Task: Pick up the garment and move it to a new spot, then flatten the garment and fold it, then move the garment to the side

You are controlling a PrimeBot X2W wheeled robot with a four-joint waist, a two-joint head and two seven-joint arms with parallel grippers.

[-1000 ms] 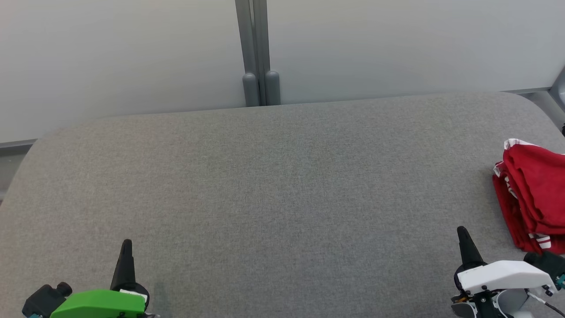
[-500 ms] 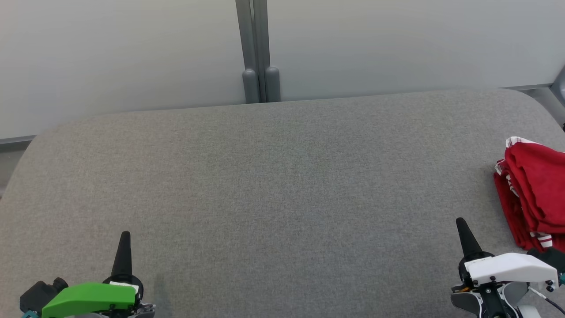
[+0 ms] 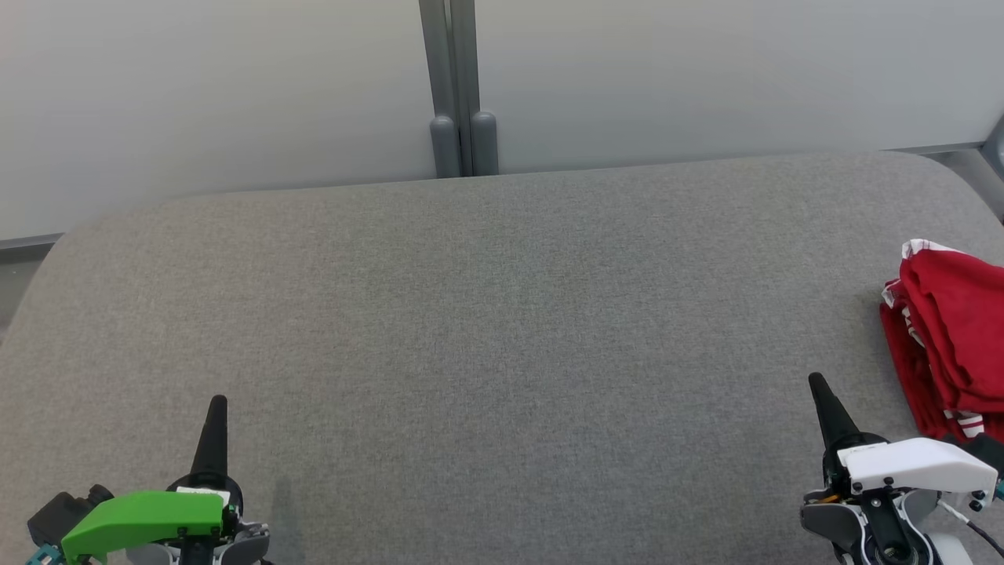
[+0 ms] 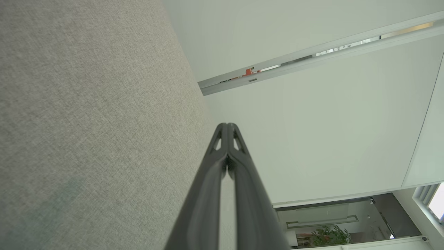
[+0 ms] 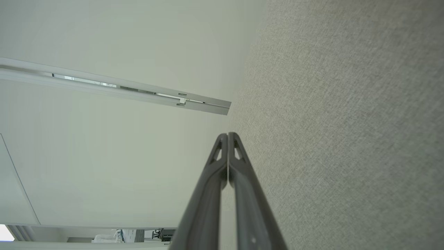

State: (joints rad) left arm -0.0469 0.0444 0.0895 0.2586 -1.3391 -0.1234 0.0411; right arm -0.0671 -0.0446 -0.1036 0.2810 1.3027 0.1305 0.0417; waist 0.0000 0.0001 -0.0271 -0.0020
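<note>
Red cloth with white striped trim, the garment (image 3: 953, 329), lies folded in a layered stack at the far right of the grey fabric-covered bench (image 3: 502, 329). The head view's right edge cuts off part of it, so its full outline cannot be told. Neither pincer touches it.

At the lower right, the right pincer (image 3: 816, 382) points up the head view with its two dark fingers pressed together into one spike, gripping nothing. It stands just beside the garment's near corner, to the garment's left and apart from it. A white cover (image 3: 914, 464) sits on the wrist behind it.

At the lower left, the left pincer (image 3: 217, 403) is likewise closed and empty, well apart from the garment, with the wide bare middle of the bench between the two arms. A green cover (image 3: 145, 514) sits on its wrist.

Each wrist view confirms this: the fingers meet tip to tip along their length, with grey weave to one side and pale wall to the other.

Behind the bench stand pale wall panels (image 3: 235, 94), joined at a grey post (image 3: 459, 86) near the middle of the far edge.
</note>
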